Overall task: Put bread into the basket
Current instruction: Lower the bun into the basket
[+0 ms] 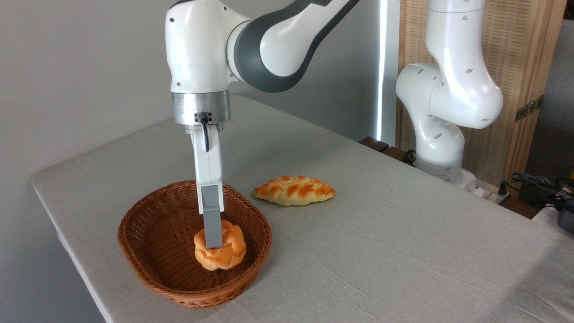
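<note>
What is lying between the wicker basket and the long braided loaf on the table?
Nothing. In the camera view, only bare grey tablecloth separates the basket from the braided loaf. The round bun sits inside the basket, at the claw.

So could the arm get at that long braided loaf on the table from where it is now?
Probably yes: the braided loaf lies in the open beside the basket, nothing over it. But the claw first has to lift clear of the bun.

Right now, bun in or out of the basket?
In. The bun sits inside the basket rim, claw finger against it.
</note>
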Motion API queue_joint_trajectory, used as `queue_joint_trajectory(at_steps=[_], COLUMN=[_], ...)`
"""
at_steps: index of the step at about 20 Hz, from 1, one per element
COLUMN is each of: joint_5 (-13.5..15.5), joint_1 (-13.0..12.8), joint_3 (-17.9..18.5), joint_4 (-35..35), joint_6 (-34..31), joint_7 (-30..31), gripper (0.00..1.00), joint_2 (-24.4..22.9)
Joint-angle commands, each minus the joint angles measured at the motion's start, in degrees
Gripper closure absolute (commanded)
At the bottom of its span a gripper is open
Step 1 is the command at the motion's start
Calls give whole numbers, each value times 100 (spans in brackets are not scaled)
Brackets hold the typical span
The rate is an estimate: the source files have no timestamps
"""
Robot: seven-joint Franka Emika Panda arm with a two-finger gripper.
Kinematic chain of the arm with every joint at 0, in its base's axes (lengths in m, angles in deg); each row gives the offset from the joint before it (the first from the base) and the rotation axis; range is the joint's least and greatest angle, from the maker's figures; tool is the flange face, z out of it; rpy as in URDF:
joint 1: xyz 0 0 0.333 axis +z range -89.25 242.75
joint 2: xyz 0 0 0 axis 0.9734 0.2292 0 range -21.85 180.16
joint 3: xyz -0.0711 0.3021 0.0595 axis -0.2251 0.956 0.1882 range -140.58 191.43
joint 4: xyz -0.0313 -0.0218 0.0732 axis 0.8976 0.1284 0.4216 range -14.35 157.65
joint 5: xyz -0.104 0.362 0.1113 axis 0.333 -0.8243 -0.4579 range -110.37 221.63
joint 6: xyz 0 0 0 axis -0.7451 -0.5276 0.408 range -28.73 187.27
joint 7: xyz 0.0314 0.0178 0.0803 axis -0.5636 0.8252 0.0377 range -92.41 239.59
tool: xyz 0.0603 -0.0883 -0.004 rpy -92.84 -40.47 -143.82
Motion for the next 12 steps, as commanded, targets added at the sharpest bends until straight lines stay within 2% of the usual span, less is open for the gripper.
queue_joint_trajectory(at_steps=[1,12], joint_5=[-105,-18], joint_1=[-6,-6], joint_3=[-50,-77], joint_4=[-91,-100], joint_6=[168,231], joint_7=[-10,25], gripper=[2,0], joint_2=[170,267])
